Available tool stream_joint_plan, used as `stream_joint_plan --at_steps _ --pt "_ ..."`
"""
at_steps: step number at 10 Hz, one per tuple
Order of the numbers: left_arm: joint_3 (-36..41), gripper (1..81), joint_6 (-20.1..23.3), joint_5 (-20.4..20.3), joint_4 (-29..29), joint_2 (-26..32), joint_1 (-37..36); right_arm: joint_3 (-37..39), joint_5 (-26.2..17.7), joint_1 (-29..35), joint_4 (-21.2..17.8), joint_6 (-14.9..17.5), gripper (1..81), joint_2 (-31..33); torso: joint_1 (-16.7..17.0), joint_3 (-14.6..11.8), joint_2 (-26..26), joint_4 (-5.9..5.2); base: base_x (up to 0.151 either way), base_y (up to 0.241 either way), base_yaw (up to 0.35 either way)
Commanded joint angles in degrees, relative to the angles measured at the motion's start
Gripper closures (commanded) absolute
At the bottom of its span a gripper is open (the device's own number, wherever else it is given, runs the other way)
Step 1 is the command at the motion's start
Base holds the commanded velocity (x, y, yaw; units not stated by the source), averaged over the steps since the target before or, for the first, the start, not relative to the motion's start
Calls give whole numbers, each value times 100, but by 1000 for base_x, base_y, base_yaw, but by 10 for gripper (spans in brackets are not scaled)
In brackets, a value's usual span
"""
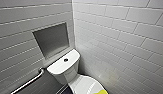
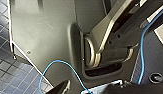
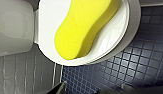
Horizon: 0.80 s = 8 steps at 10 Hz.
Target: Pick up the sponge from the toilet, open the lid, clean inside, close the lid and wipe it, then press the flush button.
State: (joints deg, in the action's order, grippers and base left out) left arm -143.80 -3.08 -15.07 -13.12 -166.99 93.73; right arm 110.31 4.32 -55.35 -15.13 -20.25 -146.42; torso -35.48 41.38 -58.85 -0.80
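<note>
— Right wrist view: looks straight down on a bright yellow, soft, waisted sponge (image 3: 84,27), lying flat on the white smooth oval lid (image 3: 48,15), which is shut. As for the right gripper (image 3: 93,89): spread apart at the tips, holding nothing, clear of the sponge.

— And the left gripper (image 2: 94,89)?

— Open. Sits close against the robot's own dark panel, with a thin blue cable (image 2: 55,61) looping by.

— Likely trouble from here?

— Probably a skid. Looks glossy under there, so a nudge from one side could shove the sponge off toward the dark blue tiled floor (image 3: 137,55). Being soft, could also squash out of a shallow pinch.

— Anything gained from the head view?

— Gives the white glossy ceramic toilet (image 1: 64,73) in its tiled corner, the small dark round flush button (image 1: 65,60) in the tank top, and a metal grab rail (image 1: 29,81). Catches just a yellow corner of the sponge at the lower edge. Takes the wrist view to get most of the outline.
</note>
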Motion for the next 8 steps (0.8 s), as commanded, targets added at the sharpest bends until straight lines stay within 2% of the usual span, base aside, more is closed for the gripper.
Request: stream_joint_plan --at_steps 1,2,4,5,6,8 --pt "27 10 10 347 -24 7 124 -63 -28 563 -183 -260 10 -12 -356 237 -551 0 0 0 0" --pt "27 10 1 347 -24 16 124 -64 52 616 -183 -313 10 -65 -476 550 -750 0 0 0 0" --pt "27 10 1 347 19 7 132 -46 52 826 -192 -611 10 -144 -660 665 -1067 0 0 0 0" --pt "27 10 1 347 20 7 124 -37 17 906 -201 -752 10 -153 -778 624 -1257 0 0 0 0" --pt "27 10 10 347 20 7 124 -20 -1 994 -201 -832 10 -144 -918 441 -1464 0 0 0 0" --pt "27 10 1 347 20 7 132 7 -10 1179 -263 -937 10 -100 -1160 513 -1854 0 0 0 0"
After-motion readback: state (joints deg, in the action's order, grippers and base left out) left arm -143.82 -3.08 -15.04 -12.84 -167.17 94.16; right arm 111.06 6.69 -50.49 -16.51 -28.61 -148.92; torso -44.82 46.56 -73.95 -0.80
